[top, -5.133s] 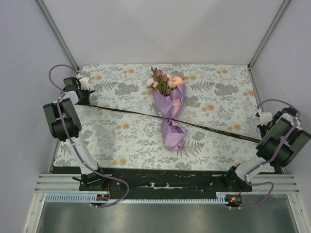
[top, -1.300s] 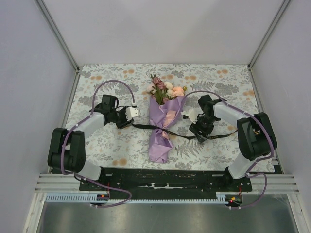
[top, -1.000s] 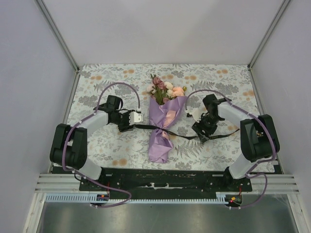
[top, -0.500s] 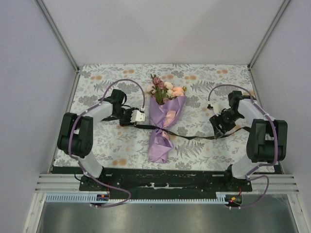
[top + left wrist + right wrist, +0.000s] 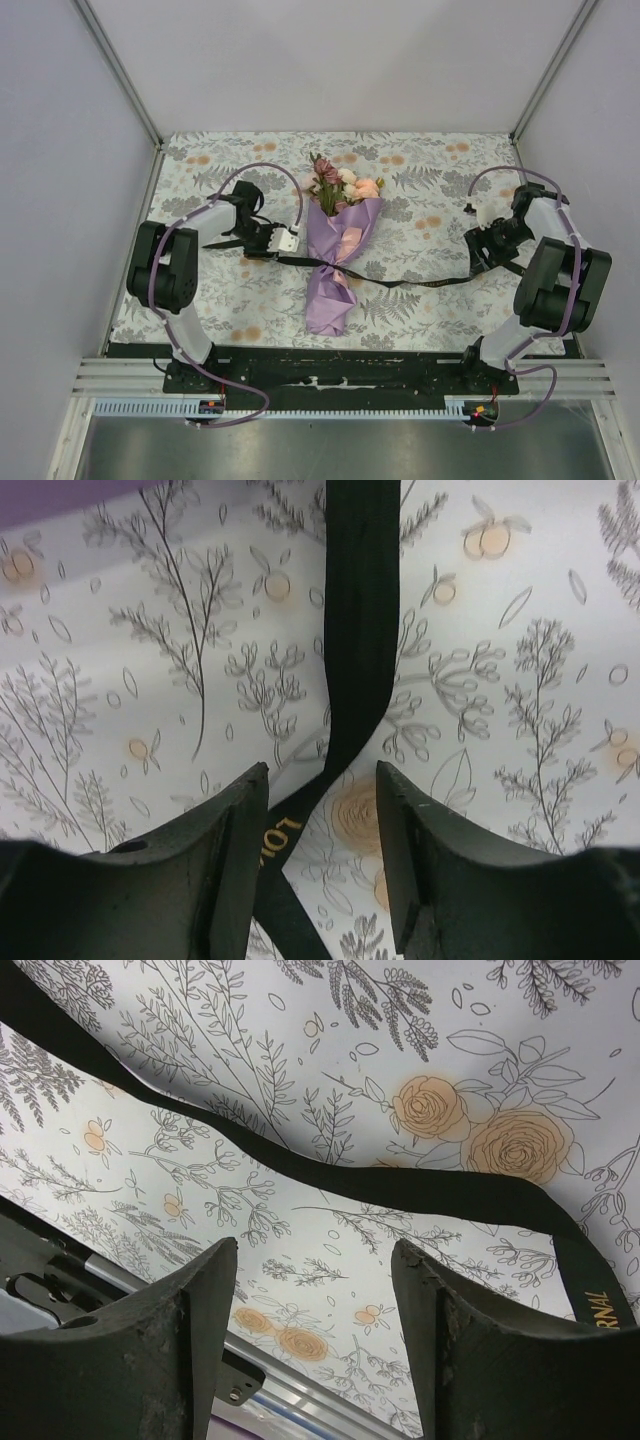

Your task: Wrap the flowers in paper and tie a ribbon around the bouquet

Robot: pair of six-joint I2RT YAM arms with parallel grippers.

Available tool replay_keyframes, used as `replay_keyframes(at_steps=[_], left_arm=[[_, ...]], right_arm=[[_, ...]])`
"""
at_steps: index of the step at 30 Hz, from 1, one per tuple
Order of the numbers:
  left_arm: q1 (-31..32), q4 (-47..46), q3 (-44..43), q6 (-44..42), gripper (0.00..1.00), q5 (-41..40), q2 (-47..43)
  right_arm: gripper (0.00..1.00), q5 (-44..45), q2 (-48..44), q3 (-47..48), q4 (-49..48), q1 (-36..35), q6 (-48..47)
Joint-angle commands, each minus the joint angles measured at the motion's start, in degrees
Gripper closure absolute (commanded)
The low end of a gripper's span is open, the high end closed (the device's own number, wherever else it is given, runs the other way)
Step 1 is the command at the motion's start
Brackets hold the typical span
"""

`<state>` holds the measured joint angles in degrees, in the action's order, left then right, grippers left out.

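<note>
The bouquet [image 5: 338, 235] lies mid-table, pink and peach flowers [image 5: 340, 188] sticking out of the far end of the lilac paper [image 5: 328, 295] cone. The black ribbon [image 5: 410, 283] crosses the cone's waist and trails out flat to both sides. My left gripper [image 5: 270, 250] sits just left of the cone, open. In the left wrist view the ribbon [image 5: 362, 610] lies on the cloth between the fingers of that gripper [image 5: 322, 775], ungripped, and a strip of paper [image 5: 60, 492] shows at top left. My right gripper [image 5: 485, 255] is near the right table edge, open and empty [image 5: 315, 1250]. The ribbon [image 5: 300, 1165] passes beyond its fingertips.
The floral tablecloth [image 5: 430, 190] covers the whole table. White walls enclose it on three sides. In the right wrist view a metal frame rail [image 5: 300, 1400] at the table edge lies just below the right fingers. Purple cables loop above both wrists.
My right arm swung out from beside the bouquet toward the right table edge, jaws open. The left arm's elbow shifted inward while its gripper stayed over the ribbon. The bouquet has not moved.
</note>
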<state>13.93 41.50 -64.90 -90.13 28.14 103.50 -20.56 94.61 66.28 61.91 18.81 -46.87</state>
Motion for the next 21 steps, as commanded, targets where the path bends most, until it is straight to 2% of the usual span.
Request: replay_keyframes(at_steps=[1, 6, 9, 11, 14, 16, 19, 21], left_arm=[[-2.68, 2.80, -2.24, -3.21, 0.45, -3.09, 1.35], [-2.86, 3.77, -3.91, -4.44, 0.48, -2.83, 3.02], [-1.55, 3.86, -4.26, -3.48, 0.55, -2.21, 3.46], [-0.84, 3.77, -4.09, -2.34, 0.56, -0.99, 3.11], [-0.31, 3.59, -3.48, -1.72, 0.66, -0.98, 2.49], [-0.22, 3.85, -2.95, -1.72, 0.79, -0.81, 2.06], [-0.22, 6.04, -3.47, -1.54, 0.94, 1.91, -0.05], [-0.14, 6.67, -3.91, 1.17, 0.98, 5.68, -2.77]], right_arm=[[0.29, -0.19, 0.75, 2.54, 2.60, 0.79, -1.91], [0.29, -0.01, 1.72, 2.80, 2.34, 1.14, -1.91], [0.29, 0.08, 2.07, 3.41, 2.34, 1.93, -1.91], [0.30, 0.25, 2.16, 3.68, 2.51, 2.63, -1.91], [0.30, 0.43, 2.34, 4.21, 2.69, 3.86, -2.35], [0.30, 0.52, 2.42, 4.38, 2.95, 4.31, -2.52], [0.30, 0.87, 2.42, 4.47, 2.69, 5.36, -2.70], [0.30, 0.87, 2.77, 5.17, 2.78, 6.85, -2.79]])
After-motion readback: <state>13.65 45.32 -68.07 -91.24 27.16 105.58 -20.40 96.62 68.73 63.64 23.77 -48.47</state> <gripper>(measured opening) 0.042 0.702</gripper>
